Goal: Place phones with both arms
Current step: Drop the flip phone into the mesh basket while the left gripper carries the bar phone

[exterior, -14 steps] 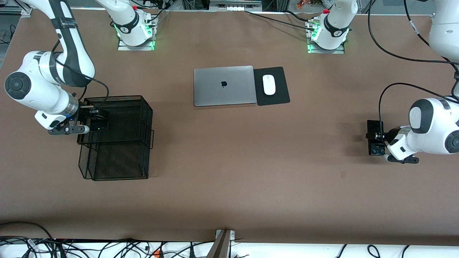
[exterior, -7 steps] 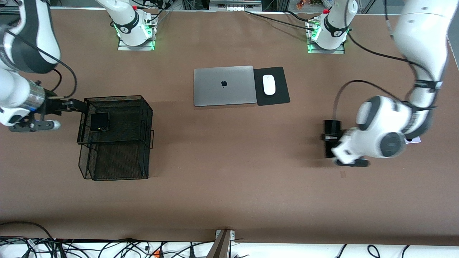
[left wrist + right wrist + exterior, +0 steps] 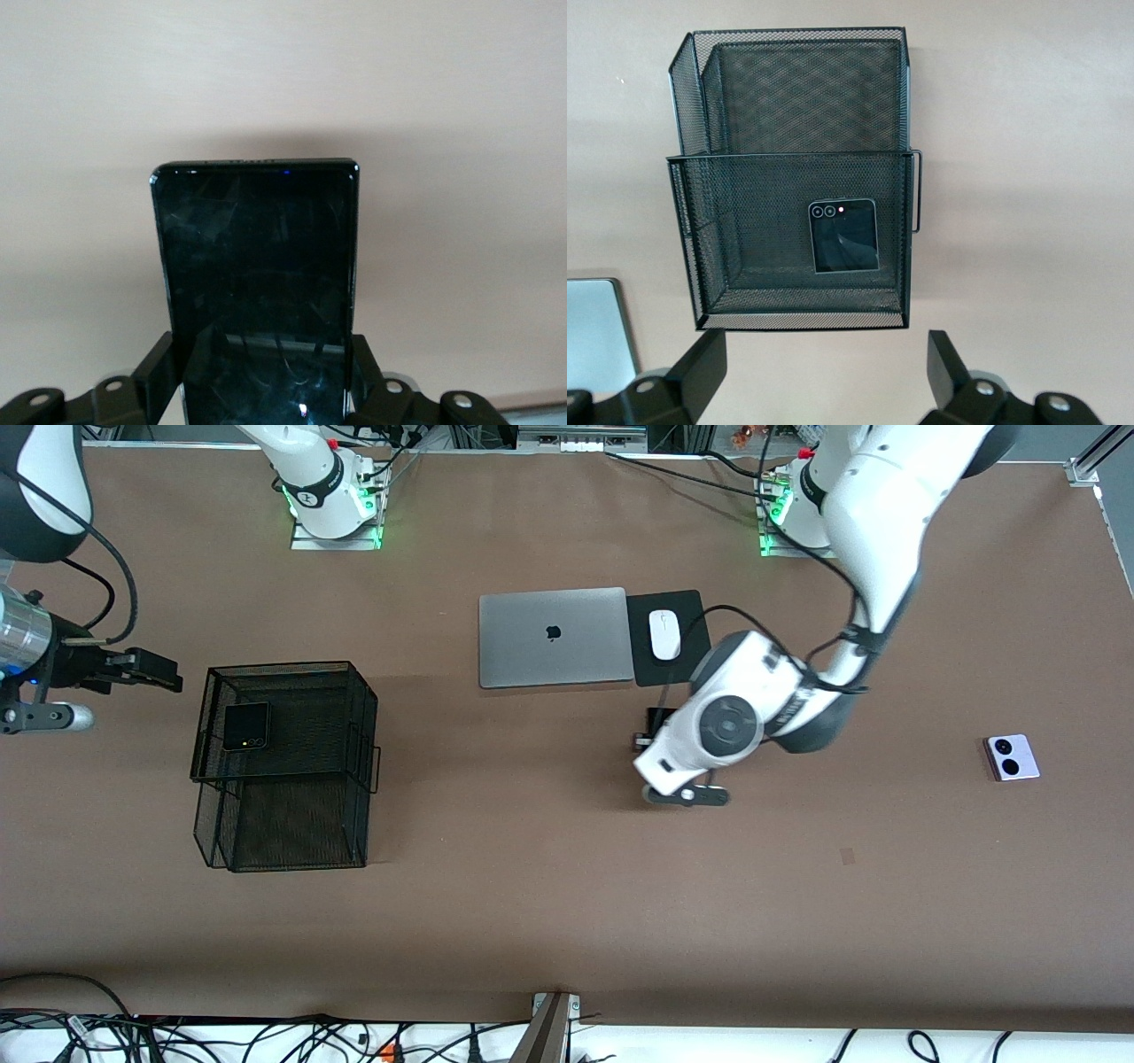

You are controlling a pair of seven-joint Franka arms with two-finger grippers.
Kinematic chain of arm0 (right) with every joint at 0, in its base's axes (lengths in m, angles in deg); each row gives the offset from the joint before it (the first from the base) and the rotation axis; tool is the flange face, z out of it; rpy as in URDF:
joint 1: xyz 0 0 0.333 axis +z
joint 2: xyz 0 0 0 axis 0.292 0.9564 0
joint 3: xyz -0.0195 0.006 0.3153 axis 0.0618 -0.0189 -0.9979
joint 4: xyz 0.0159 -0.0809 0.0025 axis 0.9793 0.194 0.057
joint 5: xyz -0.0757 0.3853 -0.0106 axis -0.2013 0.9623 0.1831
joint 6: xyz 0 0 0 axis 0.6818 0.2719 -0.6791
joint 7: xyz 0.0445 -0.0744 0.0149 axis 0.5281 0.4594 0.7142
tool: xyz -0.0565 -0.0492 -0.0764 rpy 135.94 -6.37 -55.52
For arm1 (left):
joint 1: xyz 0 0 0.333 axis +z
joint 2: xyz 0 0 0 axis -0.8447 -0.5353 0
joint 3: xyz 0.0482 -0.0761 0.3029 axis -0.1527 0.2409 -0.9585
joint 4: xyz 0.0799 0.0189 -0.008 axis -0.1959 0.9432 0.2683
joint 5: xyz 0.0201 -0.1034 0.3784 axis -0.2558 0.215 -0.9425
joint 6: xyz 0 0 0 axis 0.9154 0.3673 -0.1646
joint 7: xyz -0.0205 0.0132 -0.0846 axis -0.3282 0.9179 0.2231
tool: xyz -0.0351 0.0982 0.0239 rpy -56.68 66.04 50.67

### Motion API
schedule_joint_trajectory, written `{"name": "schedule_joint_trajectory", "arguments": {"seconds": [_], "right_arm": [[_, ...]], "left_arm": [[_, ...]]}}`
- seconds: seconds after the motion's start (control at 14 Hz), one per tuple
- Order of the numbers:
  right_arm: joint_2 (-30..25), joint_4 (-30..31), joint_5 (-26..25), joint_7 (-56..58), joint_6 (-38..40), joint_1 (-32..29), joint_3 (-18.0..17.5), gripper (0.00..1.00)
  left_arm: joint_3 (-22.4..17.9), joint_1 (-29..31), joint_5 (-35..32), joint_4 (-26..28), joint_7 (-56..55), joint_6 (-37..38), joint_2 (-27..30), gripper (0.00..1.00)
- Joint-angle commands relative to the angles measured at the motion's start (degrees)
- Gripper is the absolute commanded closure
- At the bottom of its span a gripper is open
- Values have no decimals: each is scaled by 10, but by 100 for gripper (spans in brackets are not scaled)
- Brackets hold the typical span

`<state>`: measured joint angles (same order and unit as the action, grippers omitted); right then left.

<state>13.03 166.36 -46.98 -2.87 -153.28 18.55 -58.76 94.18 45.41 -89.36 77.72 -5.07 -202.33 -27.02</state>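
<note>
I have the left gripper (image 3: 266, 390) clamped on the long slim black phone (image 3: 257, 266), carrying it over bare table near the laptop (image 3: 552, 637), flat for placing. The right gripper (image 3: 819, 372) hangs wide and empty beside the mesh tray (image 3: 363, 717), where the folded black phone (image 3: 245, 726) lies; 1 lavender-white phone (image 3: 1012, 757) waits at the left arm's end.
</note>
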Motion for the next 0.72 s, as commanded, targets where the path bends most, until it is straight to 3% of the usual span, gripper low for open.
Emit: {"name": "schedule_joint_trajectory", "arguments": {"seconds": [0.0,0.14,0.29,0.36,0.43,0.5,0.64], "right_arm": [[1,-17,6,-35,22,-3,-12,0],[1,-18,6,-56,22,-3,-19,0],[1,-18,6,-68,22,-4,-28,0],[1,-17,6,-76,22,-3,-30,0],[1,-17,6,-82,22,-3,-30,0],[1,-17,6,-84,22,-3,-35,0],[2,-17,6,-85,21,-3,-37,0]], "left_arm": [[-7,-38,7,-22,-59,-61,-42,67],[-18,-81,-2,-20,-104,-112,-60,66],[-26,-98,-2,-20,-108,-116,-71,65],[-27,-100,-2,-18,-109,-116,-72,51],[-27,-100,-3,-18,-109,-116,-76,19],[-27,-100,-3,-18,-109,-116,-76,0],[-27,-98,-3,-18,-112,-112,-72,0]]}}
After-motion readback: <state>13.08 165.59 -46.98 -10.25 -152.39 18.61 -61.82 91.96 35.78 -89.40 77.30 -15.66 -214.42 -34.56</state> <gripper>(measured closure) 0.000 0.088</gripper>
